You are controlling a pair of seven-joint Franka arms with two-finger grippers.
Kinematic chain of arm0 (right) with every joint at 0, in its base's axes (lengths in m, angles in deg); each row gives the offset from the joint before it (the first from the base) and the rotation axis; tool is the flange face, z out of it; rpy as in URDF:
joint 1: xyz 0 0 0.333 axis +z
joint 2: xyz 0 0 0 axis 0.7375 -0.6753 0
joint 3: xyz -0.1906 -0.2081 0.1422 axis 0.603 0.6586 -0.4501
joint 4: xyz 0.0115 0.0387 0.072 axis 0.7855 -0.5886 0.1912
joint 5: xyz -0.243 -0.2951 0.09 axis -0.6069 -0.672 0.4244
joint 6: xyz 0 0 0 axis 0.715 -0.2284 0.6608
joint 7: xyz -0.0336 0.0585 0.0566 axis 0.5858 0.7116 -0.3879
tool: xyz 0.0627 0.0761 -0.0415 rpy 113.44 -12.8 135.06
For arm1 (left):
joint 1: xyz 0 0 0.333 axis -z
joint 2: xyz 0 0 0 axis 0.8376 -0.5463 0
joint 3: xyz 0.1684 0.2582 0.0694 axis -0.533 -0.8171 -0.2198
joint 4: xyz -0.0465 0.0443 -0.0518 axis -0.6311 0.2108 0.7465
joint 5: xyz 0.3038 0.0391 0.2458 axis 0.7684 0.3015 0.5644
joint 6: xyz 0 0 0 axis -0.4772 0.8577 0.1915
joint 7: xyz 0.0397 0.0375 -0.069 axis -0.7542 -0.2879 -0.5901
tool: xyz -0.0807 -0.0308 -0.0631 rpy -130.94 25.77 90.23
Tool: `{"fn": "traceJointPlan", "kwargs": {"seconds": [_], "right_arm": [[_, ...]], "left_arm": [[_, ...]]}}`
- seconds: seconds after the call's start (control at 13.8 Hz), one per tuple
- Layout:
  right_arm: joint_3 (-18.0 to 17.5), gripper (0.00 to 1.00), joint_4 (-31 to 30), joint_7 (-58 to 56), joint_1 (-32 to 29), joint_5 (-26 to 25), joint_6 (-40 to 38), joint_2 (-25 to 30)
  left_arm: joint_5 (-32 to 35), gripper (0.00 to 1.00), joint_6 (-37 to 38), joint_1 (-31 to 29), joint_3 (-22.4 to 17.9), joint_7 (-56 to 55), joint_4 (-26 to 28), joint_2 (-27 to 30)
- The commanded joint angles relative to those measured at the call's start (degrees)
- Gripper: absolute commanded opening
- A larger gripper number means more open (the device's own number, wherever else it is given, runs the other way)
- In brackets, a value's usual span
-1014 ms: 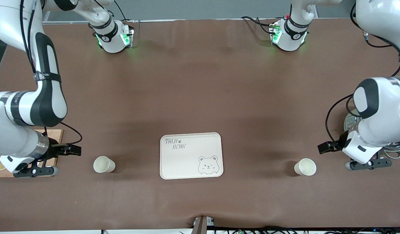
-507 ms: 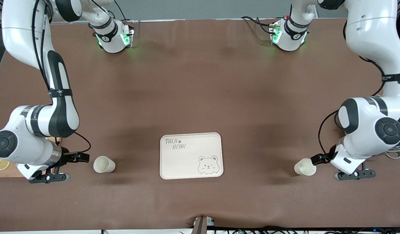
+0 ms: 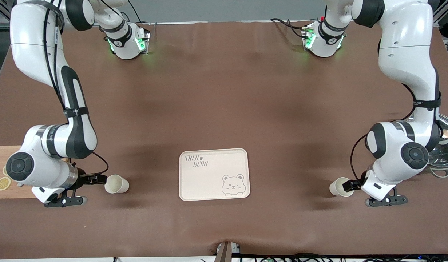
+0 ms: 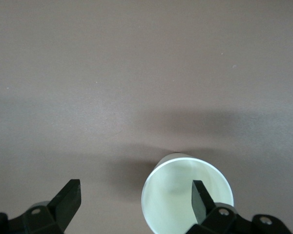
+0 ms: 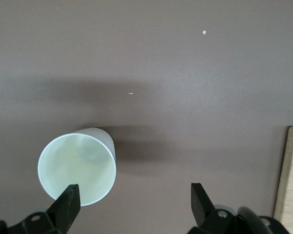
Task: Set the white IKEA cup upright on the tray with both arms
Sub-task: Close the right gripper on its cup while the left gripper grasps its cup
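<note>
We find both white cups upright on the tabletop, either side of the empty tray [image 3: 214,174]; left gripper [image 3: 349,185] at one cup [image 3: 339,187], right gripper [image 3: 96,178] at the other cup [image 3: 116,183], fingers spread wide, nothing held; presumably lining up grasps.

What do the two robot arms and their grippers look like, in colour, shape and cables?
Both the left arm and the right arm are glossy white with black bands and round black joint caps. A thin black cable runs along each. The left gripper and the right gripper are small, black and two-fingered. Green lights glow at both bases.
</note>
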Motion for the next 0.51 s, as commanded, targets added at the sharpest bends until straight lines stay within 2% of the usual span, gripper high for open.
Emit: {"fn": "traceJointPlan", "kwargs": {"seconds": [0.0, 0.29, 0.36, 0.43], "right_arm": [[-0.3, 1.00, 0.6, 0.1, 0.0, 0.5, 0.7, -1.4], [-0.9, 1.00, 0.5, 0.2, 0.4, 0.5, 3.3, -3.6], [-1.2, 1.00, 0.5, 0.2, 0.5, 0.5, 4.3, -4.0], [-1.4, 1.00, 0.4, 0.2, 0.5, 0.5, 4.7, -4.2]], "left_arm": [[0.3, 1.00, -0.9, -0.2, 0.1, 0.6, -0.6, -1.2], [0.3, 1.00, -0.9, -0.2, 0.2, 0.2, -0.4, -1.2], [0.0, 0.96, -0.9, -0.2, 0.3, 0.2, -0.3, -1.2], [-1.1, 0.86, -0.9, -0.2, 0.2, 0.2, -0.4, -1.2]]}}
